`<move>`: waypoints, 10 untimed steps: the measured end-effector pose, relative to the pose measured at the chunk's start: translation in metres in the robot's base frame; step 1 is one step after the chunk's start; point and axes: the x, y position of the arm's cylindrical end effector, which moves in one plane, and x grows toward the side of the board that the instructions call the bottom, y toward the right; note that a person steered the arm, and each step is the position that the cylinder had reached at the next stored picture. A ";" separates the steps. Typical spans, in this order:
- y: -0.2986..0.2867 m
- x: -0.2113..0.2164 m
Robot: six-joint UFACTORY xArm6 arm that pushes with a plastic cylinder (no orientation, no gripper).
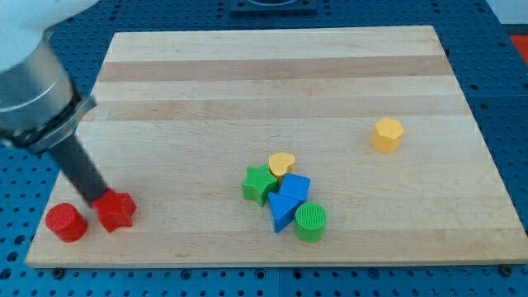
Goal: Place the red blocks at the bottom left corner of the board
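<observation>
Red plastic star block (116, 210) and red plastic cylinder block (65, 223) lie near lower left of wooden counter (272, 74), just apart. No claw; my tip (97, 198) touches star's upper-left edge. Blocks likely light, rigid, slide easily; push star on flat side, else spins.

Arm housing (29, 82) cut off by the view's left and top edges; green star (259, 184) partly behind the blue blocks (289, 198).
</observation>
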 end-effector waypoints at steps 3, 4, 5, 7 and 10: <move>0.026 -0.069; 0.064 -0.053; 0.067 -0.017; 0.031 0.007; 0.018 0.006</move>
